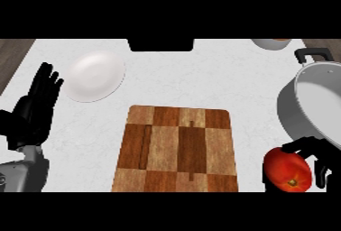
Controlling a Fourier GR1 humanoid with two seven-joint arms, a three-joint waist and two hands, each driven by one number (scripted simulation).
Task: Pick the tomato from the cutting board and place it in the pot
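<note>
R hand point(318, 155) curled round tomato point(288, 171) nr table point(200, 81) right edge, just below pot point(313, 101), off cutting board point(177, 149). L hand point(36, 106) open, fingers up, left edge.

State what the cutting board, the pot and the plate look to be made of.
Cutting board: wood, in a checker of light and dark brown blocks with visible grain, matte.
Pot: probably metal, plain grey with a paler inside and a black handle.
Plate: smooth plain white, perhaps ceramic; plastic cannot be ruled out.
</note>
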